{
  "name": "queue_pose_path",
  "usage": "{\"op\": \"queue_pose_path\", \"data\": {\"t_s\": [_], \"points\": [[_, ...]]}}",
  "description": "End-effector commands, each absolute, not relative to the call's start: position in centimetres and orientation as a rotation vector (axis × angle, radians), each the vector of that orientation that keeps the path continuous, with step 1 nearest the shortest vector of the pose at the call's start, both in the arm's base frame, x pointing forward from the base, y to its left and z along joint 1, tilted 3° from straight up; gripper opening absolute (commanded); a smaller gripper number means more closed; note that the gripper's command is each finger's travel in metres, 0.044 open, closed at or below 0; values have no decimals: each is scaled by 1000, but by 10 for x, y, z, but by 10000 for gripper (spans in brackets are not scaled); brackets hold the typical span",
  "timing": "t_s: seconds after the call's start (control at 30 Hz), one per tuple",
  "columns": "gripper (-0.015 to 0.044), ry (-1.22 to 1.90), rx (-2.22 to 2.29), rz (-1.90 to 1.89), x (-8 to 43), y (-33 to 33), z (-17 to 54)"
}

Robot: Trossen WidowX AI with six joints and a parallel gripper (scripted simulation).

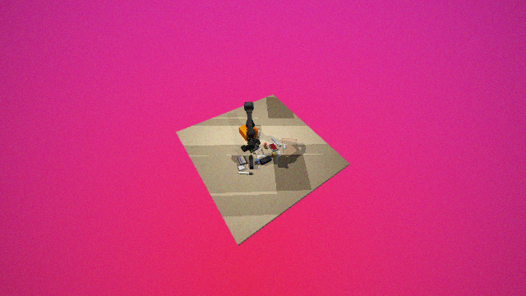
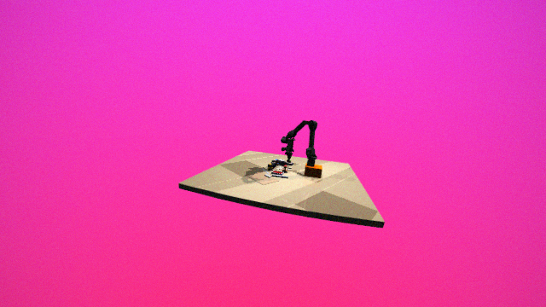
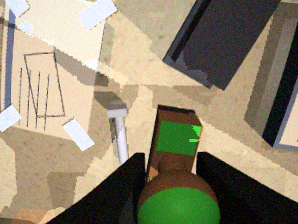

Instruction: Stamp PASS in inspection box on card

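My gripper (image 3: 170, 161) (image 2: 289, 160) is shut on a stamp (image 3: 177, 136) with a brown body, a green-topped round knob and a green label. The stamp is upright between the fingers; its underside is hidden. The pale card (image 3: 82, 100) lies at the left in the wrist view, ahead and left of the gripper. A thin-lined box (image 3: 59, 84) is drawn on it, and several thin parallel lines run across and beside the box. A dark block (image 3: 230, 40) lies at the upper right; I cannot tell whether it is the ink pad.
A grey rod with a wider head (image 3: 120, 135) lies just left of the stamp. White strips (image 3: 97, 13) (image 3: 78, 134) lie around the card. A dark-walled tray (image 3: 281, 107) is at the right edge. An orange block (image 1: 244, 132) (image 2: 313, 170) is at the arm's base. A red item (image 1: 273, 146) lies among small objects.
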State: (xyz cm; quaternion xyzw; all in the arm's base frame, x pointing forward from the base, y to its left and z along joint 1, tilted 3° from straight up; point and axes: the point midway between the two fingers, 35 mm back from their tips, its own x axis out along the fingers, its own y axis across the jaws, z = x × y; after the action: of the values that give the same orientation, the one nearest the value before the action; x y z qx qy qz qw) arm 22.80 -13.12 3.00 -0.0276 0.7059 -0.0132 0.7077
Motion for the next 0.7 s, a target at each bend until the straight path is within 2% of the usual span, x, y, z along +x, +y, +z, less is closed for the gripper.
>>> {"op": "queue_pose_path", "data": {"t_s": [0.0, 0.67], "points": [[0, 1562, -57, -33, 229, -131, 34], [0, 1562, -56, -32, 229, -130, 44]]}}
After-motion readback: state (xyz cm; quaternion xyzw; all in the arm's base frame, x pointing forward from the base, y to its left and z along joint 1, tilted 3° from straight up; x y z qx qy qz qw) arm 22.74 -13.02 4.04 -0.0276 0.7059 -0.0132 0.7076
